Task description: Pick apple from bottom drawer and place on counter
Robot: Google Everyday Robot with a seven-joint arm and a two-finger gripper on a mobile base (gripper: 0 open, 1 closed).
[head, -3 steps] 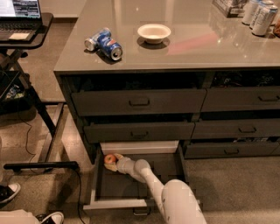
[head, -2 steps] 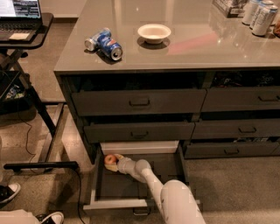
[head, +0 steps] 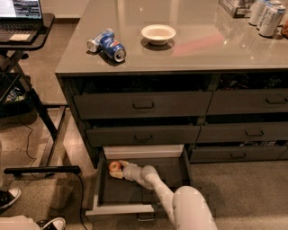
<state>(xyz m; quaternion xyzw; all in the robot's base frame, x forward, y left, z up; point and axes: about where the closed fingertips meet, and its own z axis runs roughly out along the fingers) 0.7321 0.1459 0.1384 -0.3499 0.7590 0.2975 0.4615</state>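
The bottom drawer (head: pixel 108 193) of the left stack is pulled out, showing a dark floor and a pale back panel. A small red-orange apple (head: pixel 114 166) sits at its back left corner. My white arm reaches down into the drawer from the lower right, and the gripper (head: pixel 118 170) is right at the apple, with a pale finger above it and one below. The glossy grey-brown counter (head: pixel 202 49) spans the top of the cabinet, well above the gripper.
On the counter lie a blue soda can (head: pixel 112 45) and a second can (head: pixel 95 41) on their sides, a white bowl (head: pixel 158 33), and upright cans (head: pixel 266 15) at the far right. A black desk with a laptop (head: pixel 20 13) stands left. Shoes (head: pixel 9 197) lie on the floor.
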